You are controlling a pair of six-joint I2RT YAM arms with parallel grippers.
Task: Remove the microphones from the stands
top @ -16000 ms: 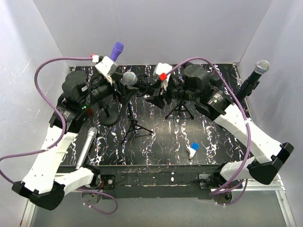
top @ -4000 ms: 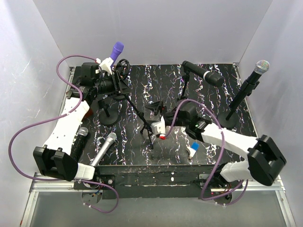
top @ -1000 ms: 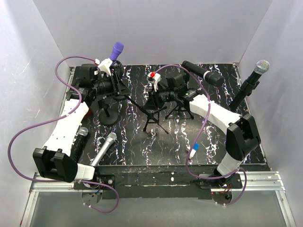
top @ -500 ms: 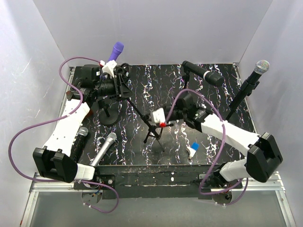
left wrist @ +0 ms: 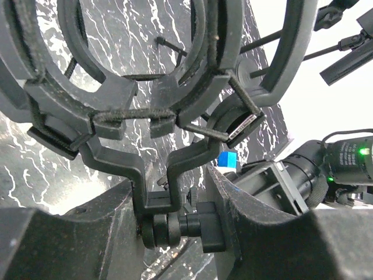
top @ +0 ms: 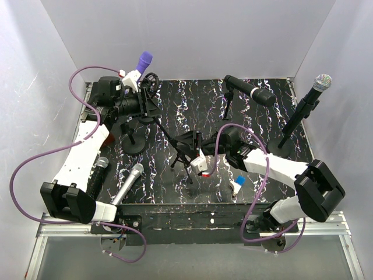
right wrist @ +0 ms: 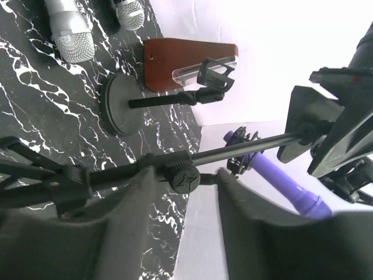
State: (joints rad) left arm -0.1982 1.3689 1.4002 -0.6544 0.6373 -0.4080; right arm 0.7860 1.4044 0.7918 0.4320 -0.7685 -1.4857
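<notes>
Marbled tabletop (top: pixel 192 99) shows tripod stand (top: pixel 181 155) shifted again, seemingly clamped by left end effector.

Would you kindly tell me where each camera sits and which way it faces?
Top external: above and behind the bases, looking down on the table; the left arm and right arm show.
Left wrist: on the left arm, looking past its fingers at the shock mount held between them.
Right wrist: on the right arm, looking past its fingers and the tripod stand at the purple microphone.
Shared: top and right wrist both show that microphone.
</notes>
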